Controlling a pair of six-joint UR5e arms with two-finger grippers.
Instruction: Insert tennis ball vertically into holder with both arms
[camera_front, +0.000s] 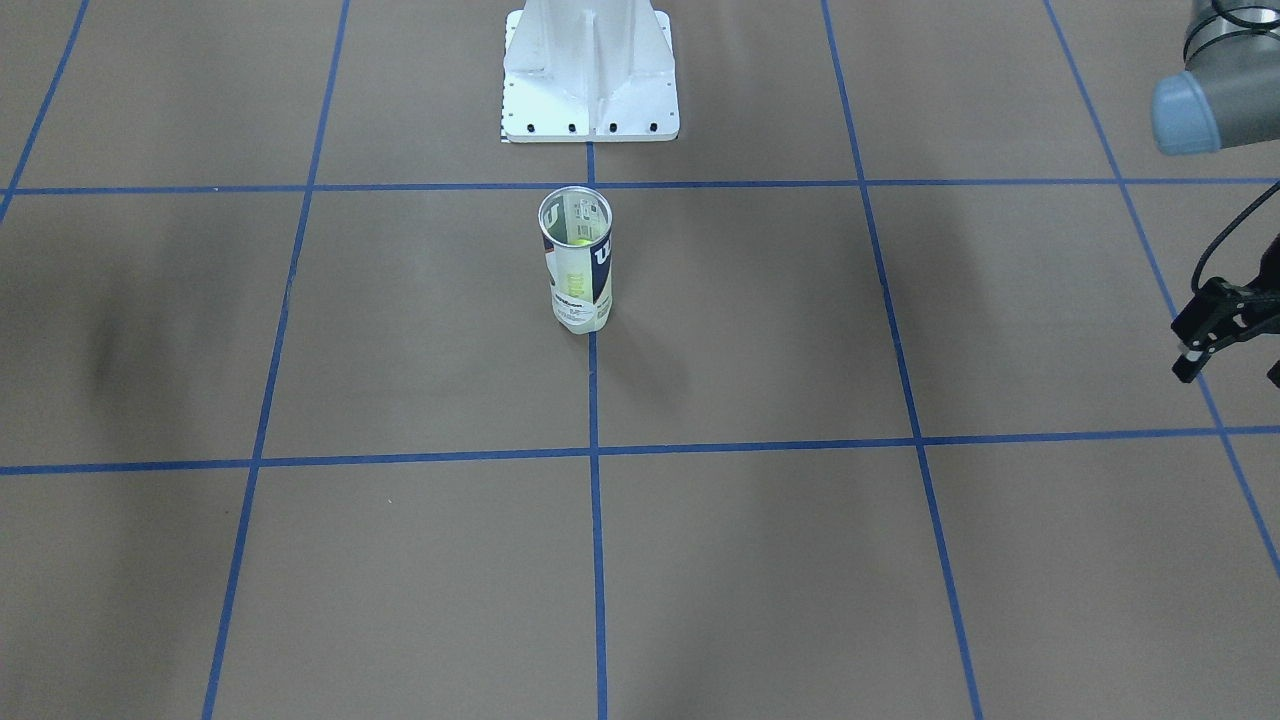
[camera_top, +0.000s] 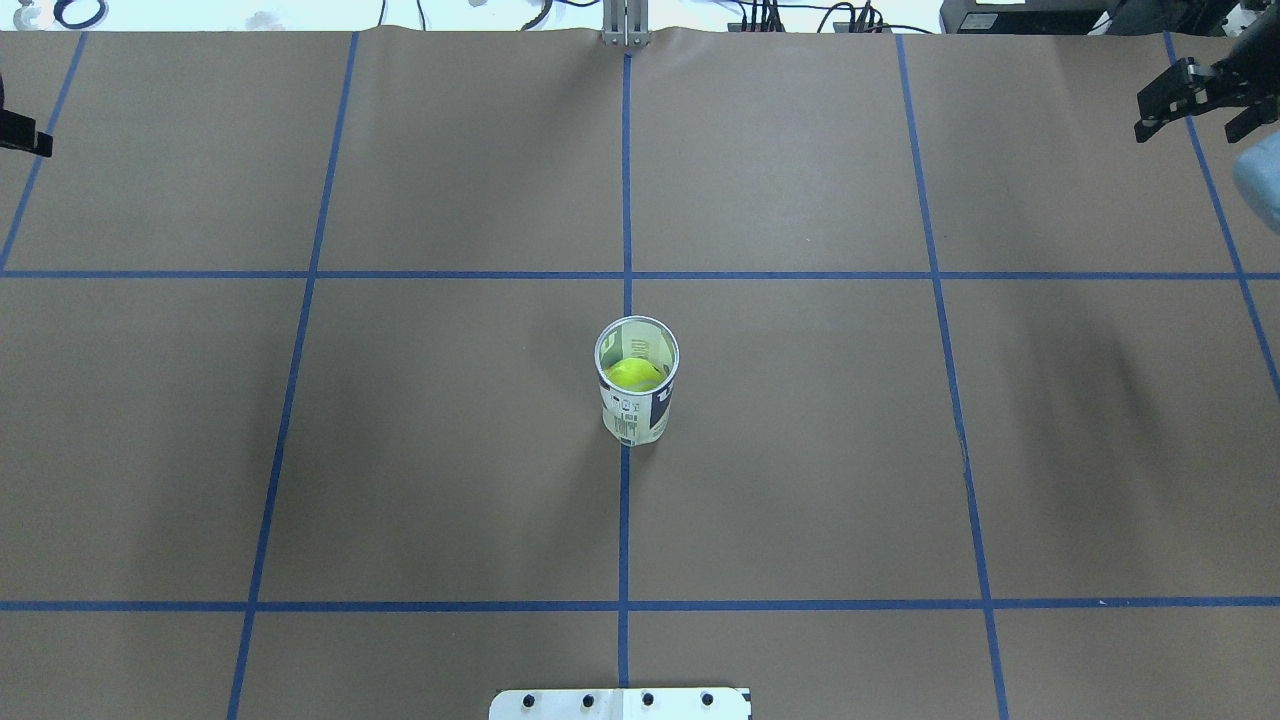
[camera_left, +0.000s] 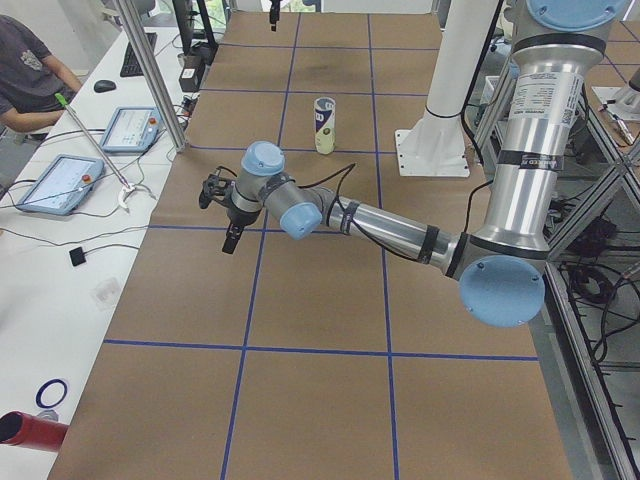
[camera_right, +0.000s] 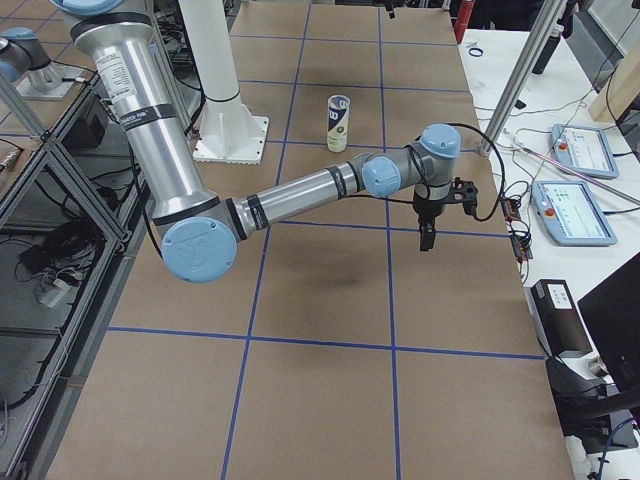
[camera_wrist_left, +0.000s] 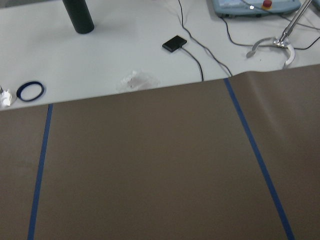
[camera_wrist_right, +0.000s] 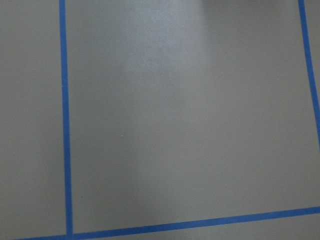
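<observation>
Two grippers hang at opposite ends of the table (camera_top: 400, 450) — the left gripper (camera_front: 1232, 376) and the right gripper (camera_top: 1190, 132), each with fingers spread, holding nothing. Well apart from both, the holder (camera_top: 636, 400) stands upright on the centre blue tape line (camera_top: 624, 520) — a tennis ball (camera_top: 632, 374) inside it.

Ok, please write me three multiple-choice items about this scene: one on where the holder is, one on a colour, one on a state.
1. Where does the holder stand?
A) mid-table, on a blue tape line
B) on the white side desk
C) on the white pedestal base

2. What colour is the ball inside it?
A) red
B) yellow-green
C) white

3. How is the holder?
A) lying on its side
B) upright, mouth open
C) upright, capped

Answers:
1 A: the overhead view shows it on the centre line.
2 B: yellow-green shows through the mouth.
3 B: the mouth faces up with no lid.
</observation>
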